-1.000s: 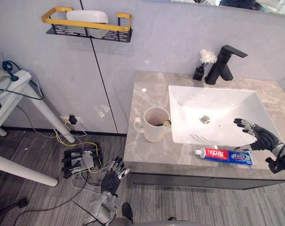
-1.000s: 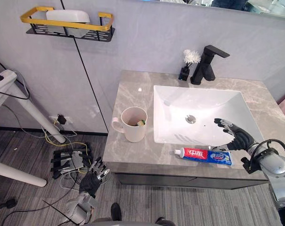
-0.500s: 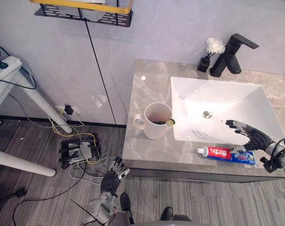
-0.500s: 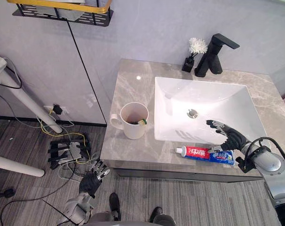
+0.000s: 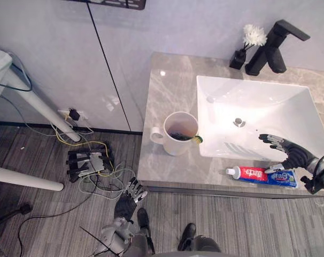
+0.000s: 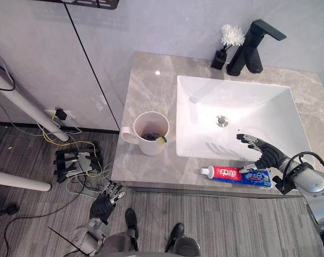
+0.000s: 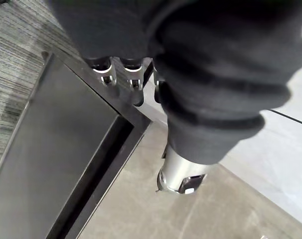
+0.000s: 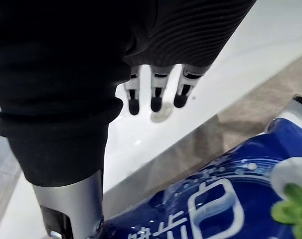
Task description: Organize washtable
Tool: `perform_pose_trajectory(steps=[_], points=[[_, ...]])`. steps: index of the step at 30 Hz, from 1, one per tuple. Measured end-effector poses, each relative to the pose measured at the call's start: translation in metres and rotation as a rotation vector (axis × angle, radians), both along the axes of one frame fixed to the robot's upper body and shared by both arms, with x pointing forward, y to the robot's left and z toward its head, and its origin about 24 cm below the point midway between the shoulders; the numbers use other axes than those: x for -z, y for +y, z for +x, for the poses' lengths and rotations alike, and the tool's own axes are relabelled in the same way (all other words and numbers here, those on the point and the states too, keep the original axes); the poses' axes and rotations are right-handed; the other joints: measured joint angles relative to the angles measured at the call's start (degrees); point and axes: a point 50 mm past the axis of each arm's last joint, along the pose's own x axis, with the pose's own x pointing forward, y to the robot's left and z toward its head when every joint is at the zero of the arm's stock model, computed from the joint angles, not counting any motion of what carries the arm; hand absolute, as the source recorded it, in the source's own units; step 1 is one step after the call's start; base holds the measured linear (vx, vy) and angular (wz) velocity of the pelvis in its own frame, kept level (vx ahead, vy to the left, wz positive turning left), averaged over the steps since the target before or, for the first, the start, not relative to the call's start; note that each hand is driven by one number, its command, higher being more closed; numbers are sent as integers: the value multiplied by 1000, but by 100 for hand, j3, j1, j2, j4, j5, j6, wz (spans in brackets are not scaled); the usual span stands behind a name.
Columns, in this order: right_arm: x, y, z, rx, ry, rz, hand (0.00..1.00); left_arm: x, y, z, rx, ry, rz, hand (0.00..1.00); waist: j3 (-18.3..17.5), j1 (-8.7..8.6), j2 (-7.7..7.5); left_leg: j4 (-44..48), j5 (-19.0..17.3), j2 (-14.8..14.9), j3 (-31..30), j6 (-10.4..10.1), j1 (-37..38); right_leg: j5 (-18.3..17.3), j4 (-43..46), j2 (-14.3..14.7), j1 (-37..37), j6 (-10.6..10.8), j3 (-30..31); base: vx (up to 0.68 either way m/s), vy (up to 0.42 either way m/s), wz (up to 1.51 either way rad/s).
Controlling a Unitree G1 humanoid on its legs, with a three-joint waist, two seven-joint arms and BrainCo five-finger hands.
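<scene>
The grey washtable (image 5: 170, 91) lay under the right hand (image 5: 291, 157). The white sink (image 5: 258, 110) sat under that hand's straight, spread fingers, which held nothing. The black tap (image 5: 273, 45) stood far past the fingertips. A white mug (image 5: 178, 134) stood well off to the hand's left. The toothpaste tube (image 5: 261, 175) lay just under the thumb, on the front edge. The left hand (image 5: 126, 202) hung beside the washtable's front left corner, fingers apart and empty.
</scene>
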Motion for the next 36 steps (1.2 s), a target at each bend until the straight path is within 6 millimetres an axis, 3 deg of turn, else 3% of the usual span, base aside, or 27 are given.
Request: perform_pose_trajectory(steps=[17, 18, 28, 36], points=[[-8, 0, 2, -4, -33, -6, 0, -10, 5, 11, 6, -52, 23, 0, 203, -7, -101, 1, -6, 7, 133, 0, -167, 44, -1, 1, -234, -42, 137, 11, -2, -3], [-8, 0, 2, -4, -34, -6, 100, -10, 5, 11, 6, -52, 23, 0, 203, -7, -101, 1, -6, 7, 125, 0, -170, 44, -1, 2, -234, -42, 131, 0, 0, 0], [-5, -3, 2, 11, -23, -26, 100, -11, 2, 14, 20, -62, 20, 0, 200, 18, -98, 2, -1, -10, -22, 2, -173, 44, -1, 0, -168, -42, 85, 16, 3, 7], [3, -1, 1, 14, 6, -43, 100, -11, 3, 14, 22, -60, 22, 0, 197, 142, -95, 3, 3, -18, -107, 6, -155, 44, -1, -1, -94, -42, 84, 19, 4, 6]])
